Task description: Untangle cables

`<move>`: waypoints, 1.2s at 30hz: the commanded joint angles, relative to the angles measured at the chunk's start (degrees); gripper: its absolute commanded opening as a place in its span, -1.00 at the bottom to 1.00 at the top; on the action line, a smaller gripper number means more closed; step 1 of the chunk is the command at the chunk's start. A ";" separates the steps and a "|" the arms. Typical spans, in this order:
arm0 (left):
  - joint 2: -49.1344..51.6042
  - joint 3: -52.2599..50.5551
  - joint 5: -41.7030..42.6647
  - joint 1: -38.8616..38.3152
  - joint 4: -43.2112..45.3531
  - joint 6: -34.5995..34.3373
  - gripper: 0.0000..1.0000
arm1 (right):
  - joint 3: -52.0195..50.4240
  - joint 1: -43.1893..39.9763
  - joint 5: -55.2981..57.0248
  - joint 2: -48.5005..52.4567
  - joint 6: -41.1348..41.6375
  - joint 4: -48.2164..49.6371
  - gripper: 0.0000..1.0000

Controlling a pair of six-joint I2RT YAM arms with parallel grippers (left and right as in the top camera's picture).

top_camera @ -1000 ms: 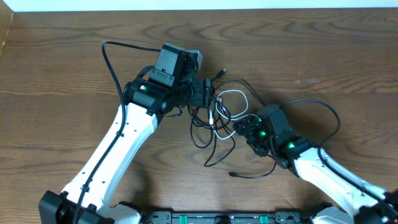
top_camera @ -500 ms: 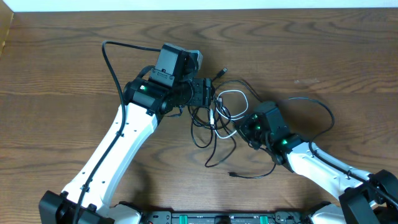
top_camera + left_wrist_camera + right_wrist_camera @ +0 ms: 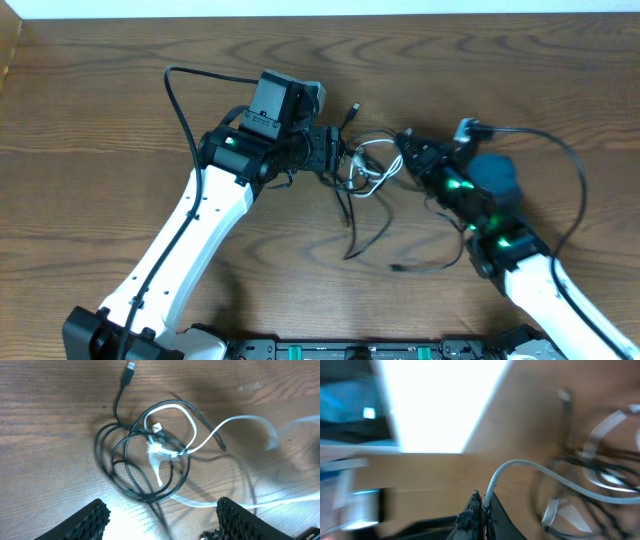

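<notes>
Cables [image 3: 362, 172] lie tangled mid-surface [image 3: 100, 110], well off every edge. The left jaws stand open above them, and the right jaws pinch the white cable [image 3: 520, 462]. Wood stretches wide around.

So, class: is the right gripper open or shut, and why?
Shut on the white cable: the right wrist view shows the right gripper with jaws pressed together, the cable pinched between them.

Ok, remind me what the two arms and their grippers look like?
The left arm and right arm both have white shells on their long links and black joints and wrists. Small green lights glow on each. A thick black cable loops off each. The left gripper has black fingers with ribbed pads; the right gripper tips look black too.
</notes>
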 commanded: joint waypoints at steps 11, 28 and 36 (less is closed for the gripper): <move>0.48 1.09 -0.76 -0.09 -0.35 0.96 0.40 | 0.50 -3.74 1.86 -14.19 -1.31 11.37 -0.98; 0.48 1.09 8.55 -0.37 0.09 1.01 0.41 | 7.15 -3.78 4.79 -8.46 -0.35 8.72 -0.97; 0.81 1.09 8.17 -3.34 1.53 -2.73 0.41 | 7.15 -3.78 1.92 -7.43 2.14 13.03 -0.97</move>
